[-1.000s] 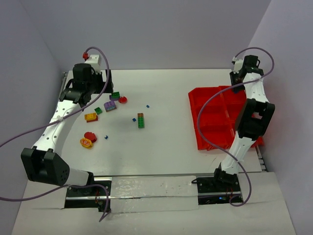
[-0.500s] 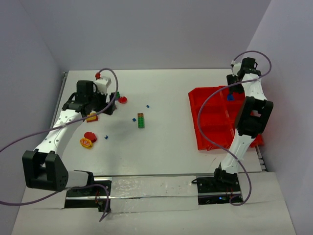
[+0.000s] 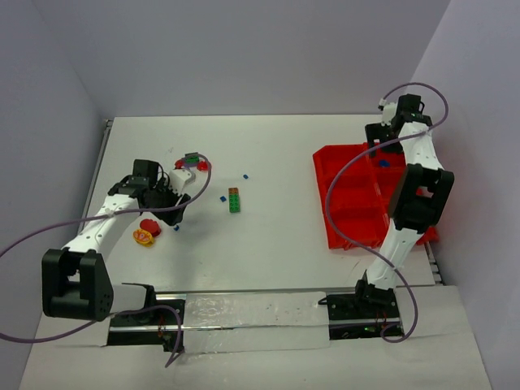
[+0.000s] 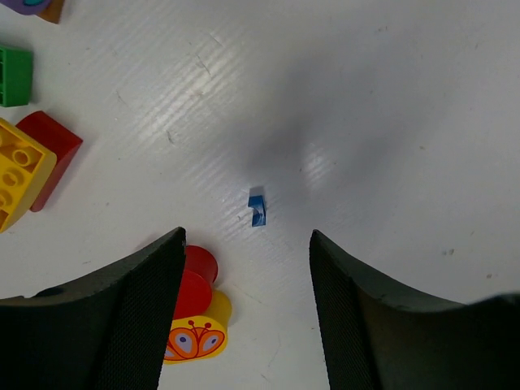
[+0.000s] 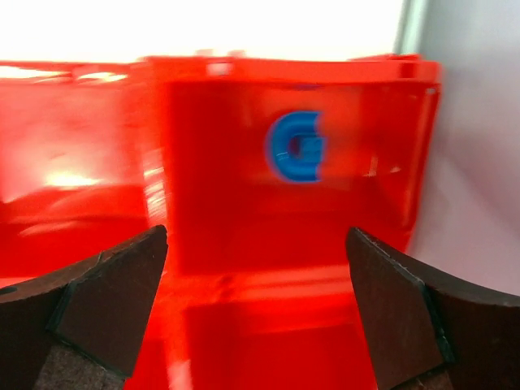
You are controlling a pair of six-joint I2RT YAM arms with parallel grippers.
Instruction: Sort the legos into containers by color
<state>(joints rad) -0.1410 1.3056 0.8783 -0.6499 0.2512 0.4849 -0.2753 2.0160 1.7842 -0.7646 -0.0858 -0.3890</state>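
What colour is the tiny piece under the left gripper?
The piece is blue; clearest in left wrist view.

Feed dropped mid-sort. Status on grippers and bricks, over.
Left gripper open, over blue bit on table. Right gripper open above tray; blue piece in compartment. Butterfly piece beside left gripper's finger.

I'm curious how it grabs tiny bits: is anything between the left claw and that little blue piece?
Nothing visible. The blue piece lies on bare table, just ahead of the gap between the open fingers of the left gripper; the red and yellow pieces sit off to one side.
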